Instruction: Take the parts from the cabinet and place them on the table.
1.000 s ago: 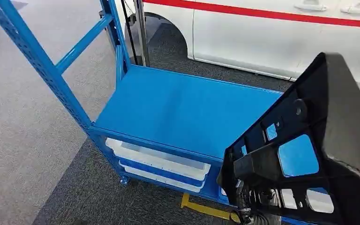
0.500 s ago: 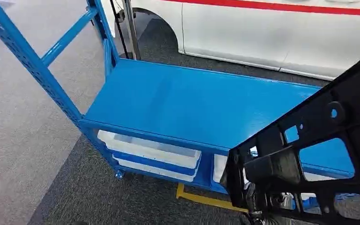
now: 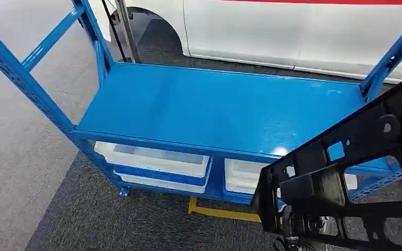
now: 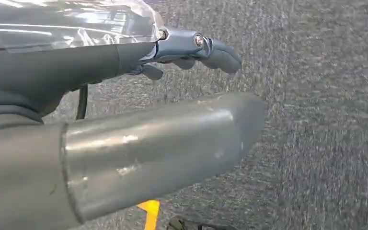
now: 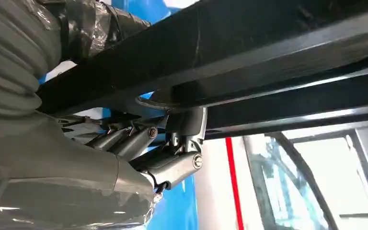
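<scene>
Blue shelf [image 3: 209, 107], white and blue bins [image 3: 154, 159] beneath; right hand [image 5: 172, 153] grips one black part [image 3: 345, 178]; left hand [image 4: 191, 48] empty, fingers straight

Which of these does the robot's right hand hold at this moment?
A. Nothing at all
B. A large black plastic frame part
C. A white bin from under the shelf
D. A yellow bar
B: in the right wrist view the right hand grips the black frame part, held near the blue shelf.
</scene>
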`<move>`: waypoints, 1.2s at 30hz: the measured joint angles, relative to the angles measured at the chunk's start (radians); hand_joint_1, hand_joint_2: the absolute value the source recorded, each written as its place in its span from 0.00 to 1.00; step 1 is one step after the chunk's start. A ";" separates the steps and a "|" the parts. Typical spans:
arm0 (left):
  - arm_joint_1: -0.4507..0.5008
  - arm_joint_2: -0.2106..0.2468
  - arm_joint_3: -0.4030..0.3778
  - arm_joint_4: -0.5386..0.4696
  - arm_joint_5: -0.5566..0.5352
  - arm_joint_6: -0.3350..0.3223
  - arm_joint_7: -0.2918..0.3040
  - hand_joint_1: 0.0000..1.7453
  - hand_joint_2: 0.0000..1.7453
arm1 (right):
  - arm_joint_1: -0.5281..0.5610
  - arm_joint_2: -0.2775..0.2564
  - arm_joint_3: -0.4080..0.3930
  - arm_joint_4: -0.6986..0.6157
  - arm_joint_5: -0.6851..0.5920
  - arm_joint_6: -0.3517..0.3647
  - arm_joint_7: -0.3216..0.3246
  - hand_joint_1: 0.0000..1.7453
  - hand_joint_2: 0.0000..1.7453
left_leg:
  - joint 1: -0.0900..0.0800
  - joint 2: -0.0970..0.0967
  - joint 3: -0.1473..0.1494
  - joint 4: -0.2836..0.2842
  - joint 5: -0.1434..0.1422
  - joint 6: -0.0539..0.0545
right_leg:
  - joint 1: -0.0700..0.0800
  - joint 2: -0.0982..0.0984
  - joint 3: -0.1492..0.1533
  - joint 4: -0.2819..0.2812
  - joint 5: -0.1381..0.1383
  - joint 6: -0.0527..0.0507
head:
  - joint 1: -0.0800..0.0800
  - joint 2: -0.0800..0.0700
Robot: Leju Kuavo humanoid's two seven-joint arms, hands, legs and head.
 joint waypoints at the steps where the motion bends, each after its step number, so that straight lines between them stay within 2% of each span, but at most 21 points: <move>1: -0.002 0.003 0.001 0.000 0.000 0.000 0.000 0.00 0.00 | 0.001 0.005 -0.004 0.000 0.000 0.003 0.000 1.00 1.00 | -0.006 -0.070 0.096 -0.157 -0.006 0.032 | 0.002 0.016 -0.015 0.002 0.016 0.005 | 0.000 0.000; 3: -0.001 0.001 0.001 0.000 0.001 0.000 -0.001 0.00 0.00 | 0.001 0.007 -0.008 0.000 0.000 0.009 0.000 1.00 1.00 | -0.007 -0.070 0.108 -0.183 -0.003 0.025 | -0.001 0.028 -0.017 0.002 0.028 0.014 | 0.000 0.000; 4: -0.003 -0.003 0.004 0.000 0.003 0.000 0.000 0.00 0.00 | 0.009 0.018 -0.023 0.000 0.000 0.029 0.000 1.00 1.00 | 0.003 -0.033 0.106 -0.211 0.023 0.027 | -0.003 0.051 -0.022 -0.005 0.049 0.038 | 0.000 0.000; 5: 0.000 -0.003 0.008 0.000 0.003 -0.001 0.003 0.00 0.00 | 0.013 0.024 -0.039 -0.001 0.000 0.055 0.000 1.00 1.00 | 0.000 0.002 0.092 -0.216 0.038 0.034 | -0.004 -0.023 -0.069 0.104 -0.053 0.049 | 0.005 0.000; 7: 0.006 -0.003 0.011 0.000 0.000 -0.001 0.005 0.00 0.00 | 0.015 0.035 -0.054 -0.001 0.003 0.076 0.000 1.00 1.00 | 0.000 0.034 0.082 -0.215 0.042 0.030 | -0.013 -0.037 -0.122 0.258 -0.133 0.061 | 0.005 0.000; 8: 0.006 -0.003 0.014 0.000 0.000 -0.001 0.006 0.00 0.00 | 0.017 0.039 -0.063 -0.001 0.003 0.084 0.000 1.00 1.00 | 0.000 0.046 0.079 -0.214 0.044 0.028 | -0.018 -0.040 -0.127 0.290 -0.143 0.066 | 0.005 0.000; 10: 0.005 -0.005 0.020 0.000 0.000 -0.001 0.006 0.00 0.00 | 0.020 0.049 -0.077 -0.001 0.003 0.092 0.000 1.00 1.00 | 0.003 0.072 0.078 -0.212 0.045 0.023 | -0.029 -0.051 -0.056 0.211 -0.098 0.074 | 0.005 0.000; 12: 0.002 -0.008 0.024 0.000 0.000 -0.002 0.006 0.00 0.00 | 0.020 0.055 -0.085 -0.001 0.003 0.095 0.000 1.00 1.00 | 0.007 0.090 0.084 -0.203 0.038 0.012 | -0.032 -0.083 0.059 0.035 -0.033 0.076 | 0.005 0.000; 13: 0.001 -0.008 0.024 0.000 0.000 -0.002 0.007 0.00 0.00 | 0.018 0.057 -0.088 0.000 0.003 0.099 0.000 1.00 1.00 | 0.007 0.099 0.086 -0.199 0.034 0.004 | -0.026 -0.119 0.080 -0.011 -0.058 0.071 | 0.005 0.000; 14: 0.000 -0.008 0.025 0.000 0.000 -0.002 0.007 0.00 0.00 | 0.021 0.059 -0.091 -0.002 0.003 0.104 0.000 1.00 1.00 | -0.002 0.107 0.080 -0.187 0.028 -0.006 | -0.020 -0.116 0.075 -0.013 -0.049 0.055 | 0.005 0.000; 17: -0.005 -0.008 0.026 0.000 0.000 -0.005 0.007 0.00 0.00 | 0.023 0.080 -0.111 -0.006 0.003 0.128 0.000 1.00 1.00 | -0.002 0.125 0.087 -0.191 0.030 -0.018 | -0.014 -0.091 0.063 -0.001 -0.054 0.036 | 0.005 0.000; 18: -0.006 -0.008 0.027 0.000 0.000 -0.008 0.008 0.00 0.00 | 0.023 0.087 -0.120 -0.009 0.002 0.139 0.000 1.00 1.00 | 0.002 0.120 0.082 -0.187 0.019 -0.025 | -0.025 -0.080 0.066 -0.010 -0.048 0.025 | 0.004 0.000; 20: -0.007 -0.009 0.027 0.000 0.001 -0.012 0.008 0.00 0.00 | 0.023 0.101 -0.130 -0.010 -0.004 0.151 0.000 1.00 1.00 | 0.008 0.030 0.051 -0.111 -0.040 -0.028 | -0.024 -0.067 0.063 -0.013 -0.043 0.013 | 0.004 0.000; 22: -0.003 -0.008 0.031 0.000 0.003 -0.014 0.009 0.00 0.00 | 0.020 0.113 -0.140 -0.009 -0.014 0.160 0.000 1.00 1.00 | 0.006 0.009 -0.035 0.066 -0.118 -0.030 | -0.020 -0.044 0.059 -0.013 -0.042 0.007 | 0.004 0.000; 23: -0.002 -0.007 0.034 0.000 0.003 -0.014 0.011 0.00 0.00 | 0.021 0.115 -0.144 -0.009 -0.019 0.161 0.000 1.00 1.00 | 0.006 0.008 -0.067 0.126 -0.130 -0.029 | -0.017 -0.031 0.058 -0.012 -0.041 0.006 | 0.003 0.000; 25: 0.001 -0.007 0.038 0.000 0.003 -0.015 0.014 0.00 0.00 | 0.021 0.121 -0.152 -0.009 -0.026 0.161 0.000 1.00 1.00 | 0.005 0.006 -0.072 0.107 -0.074 -0.022 | -0.013 0.000 0.062 -0.010 -0.042 0.006 | 0.004 0.000; 27: 0.000 -0.007 0.043 0.000 0.003 -0.015 0.014 0.00 0.00 | 0.021 0.126 -0.157 -0.009 -0.028 0.161 0.000 1.00 1.00 | 0.005 -0.015 -0.010 -0.057 0.035 -0.009 | -0.010 0.029 0.066 -0.006 -0.042 0.006 | 0.004 0.000; 29: 0.002 -0.002 0.048 0.000 0.003 -0.016 0.014 0.00 0.00 | 0.017 0.132 -0.162 -0.009 -0.033 0.161 0.000 1.00 1.00 | 0.007 -0.104 0.014 -0.144 0.059 0.004 | -0.007 0.051 0.054 0.002 -0.040 0.011 | 0.005 0.000; 33: 0.000 -0.004 0.051 0.000 0.003 -0.017 0.016 0.00 0.00 | 0.022 0.135 -0.170 -0.009 -0.038 0.161 0.000 1.00 1.00 | 0.006 -0.063 0.027 -0.176 0.058 0.006 | -0.013 0.101 0.035 -0.008 -0.021 0.042 | 0.003 0.000; 35: 0.000 -0.007 0.052 0.000 0.003 -0.017 0.016 0.00 0.00 | 0.019 0.135 -0.172 -0.010 -0.038 0.161 0.000 1.00 1.00 | 0.012 -0.031 0.035 -0.192 0.069 0.014 | -0.009 0.004 0.013 0.049 -0.069 0.048 | 0.008 0.000; 36: 0.002 -0.007 0.052 0.000 0.003 -0.018 0.017 0.00 0.00 | 0.016 0.135 -0.172 -0.010 -0.039 0.161 0.000 1.00 1.00 | 0.010 -0.012 0.035 -0.192 0.069 0.019 | -0.012 -0.022 -0.023 0.123 -0.112 0.052 | 0.008 0.000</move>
